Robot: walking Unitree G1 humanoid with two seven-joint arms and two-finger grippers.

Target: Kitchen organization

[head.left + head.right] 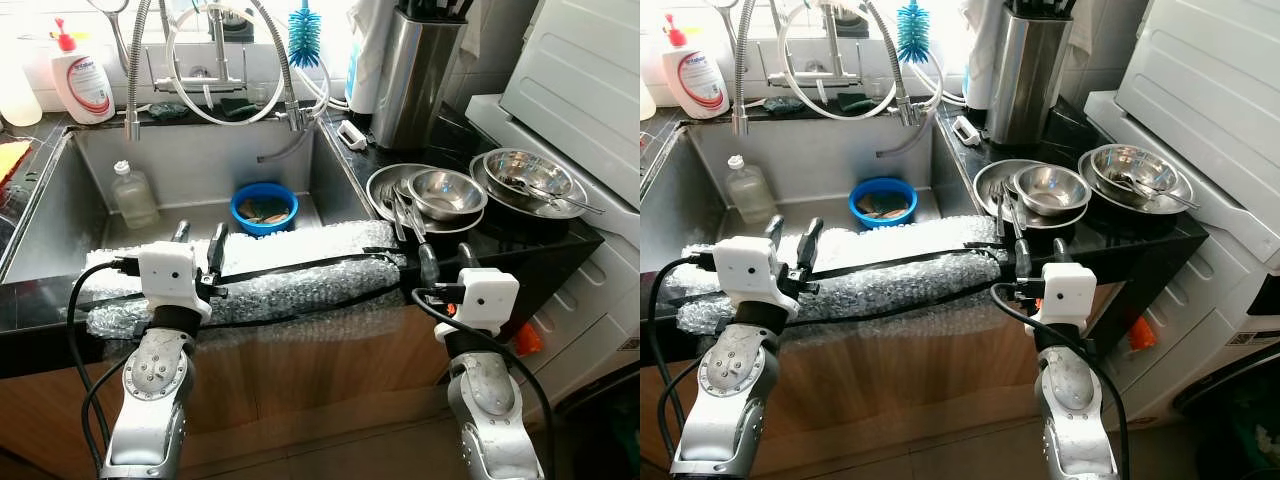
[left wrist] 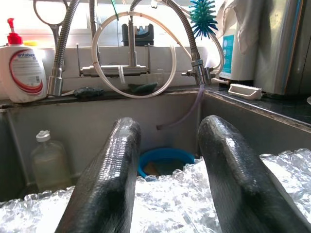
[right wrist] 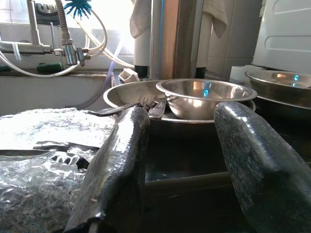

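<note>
The knife block [image 1: 416, 75] is cut off at the top, so can't tell what's stuck in it. Same for the brush [image 1: 304, 35]: its handle runs out of frame. The washer [image 1: 590, 80] on the right is only partly in frame. There's something in the blue bowl [image 1: 265, 207], too small to make out. The soap bottle [image 1: 83, 80] label is only partly readable. Something orange [image 1: 527, 340] is tucked low beside the counter [image 1: 545, 245], mostly hidden. The faucet [image 2: 131, 43] top is cropped too.
</note>
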